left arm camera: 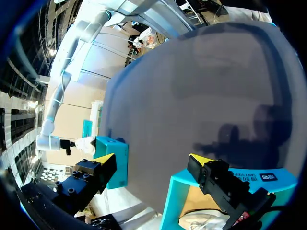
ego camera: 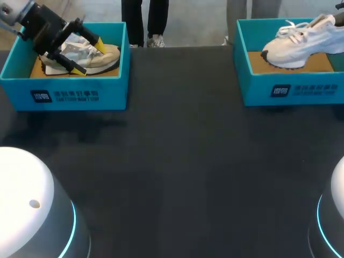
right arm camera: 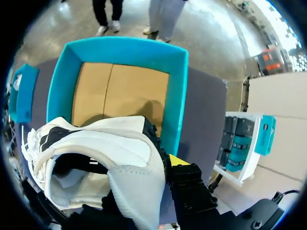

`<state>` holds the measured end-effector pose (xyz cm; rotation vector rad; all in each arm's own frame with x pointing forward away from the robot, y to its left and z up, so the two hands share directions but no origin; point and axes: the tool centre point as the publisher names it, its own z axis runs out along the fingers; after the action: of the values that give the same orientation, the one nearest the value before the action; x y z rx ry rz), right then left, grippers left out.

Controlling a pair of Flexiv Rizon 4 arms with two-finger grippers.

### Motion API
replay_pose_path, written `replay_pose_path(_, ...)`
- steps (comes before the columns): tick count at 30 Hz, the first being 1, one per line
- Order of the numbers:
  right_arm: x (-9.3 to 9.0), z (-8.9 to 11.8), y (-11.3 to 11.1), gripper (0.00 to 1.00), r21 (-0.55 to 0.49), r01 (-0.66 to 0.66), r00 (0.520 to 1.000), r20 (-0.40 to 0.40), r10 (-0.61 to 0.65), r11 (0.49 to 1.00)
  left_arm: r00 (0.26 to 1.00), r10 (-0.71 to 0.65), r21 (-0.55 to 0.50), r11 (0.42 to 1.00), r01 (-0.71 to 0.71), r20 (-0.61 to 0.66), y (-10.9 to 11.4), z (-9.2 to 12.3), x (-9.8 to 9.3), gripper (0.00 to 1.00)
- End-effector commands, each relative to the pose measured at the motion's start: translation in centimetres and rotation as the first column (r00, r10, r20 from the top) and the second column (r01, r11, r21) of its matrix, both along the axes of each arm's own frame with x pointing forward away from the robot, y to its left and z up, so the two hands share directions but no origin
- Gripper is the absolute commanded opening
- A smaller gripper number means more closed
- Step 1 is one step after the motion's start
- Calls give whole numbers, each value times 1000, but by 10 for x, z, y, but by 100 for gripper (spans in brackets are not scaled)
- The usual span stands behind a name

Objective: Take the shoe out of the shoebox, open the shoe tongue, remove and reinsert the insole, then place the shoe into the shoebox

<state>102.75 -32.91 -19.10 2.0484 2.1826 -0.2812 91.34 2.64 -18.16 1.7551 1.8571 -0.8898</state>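
White shoe (right arm camera: 120,148) in right gripper (right arm camera: 160,172) | left gripper (ego camera: 88,57) straddling beige shoe (ego camera: 109,57)

head: above-behind, down on table (ego camera: 177,177) | wrists: close over left shoebox (left arm camera: 170,201), right shoebox (right arm camera: 177,96) | both shared with head

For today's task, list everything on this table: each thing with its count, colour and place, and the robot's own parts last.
table: one, black, under everything.
left shoebox: one, teal, far left of the table.
right shoebox: one, teal, far right of the table.
beige shoe: one, beige and grey, lying inside the left shoebox.
white shoe: one, white with a dark sole, tilted over the right shoebox, heel raised.
left gripper: one, black with yellow tips, open over the beige shoe.
right gripper: one, black with yellow tips, shut on the white shoe's heel.
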Motion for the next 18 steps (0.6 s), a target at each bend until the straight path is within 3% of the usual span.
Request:
replay_pose_path(1,-7,-1,-2,0,-16,257,965,61,-256,966,1000,0,3,1000,0,1,0,0,0,100)
replay_pose_path(18,-11,-7,2,0,-42,198,980,43,-196,979,1000,0,3,1000,0,1,0,0,0,100)
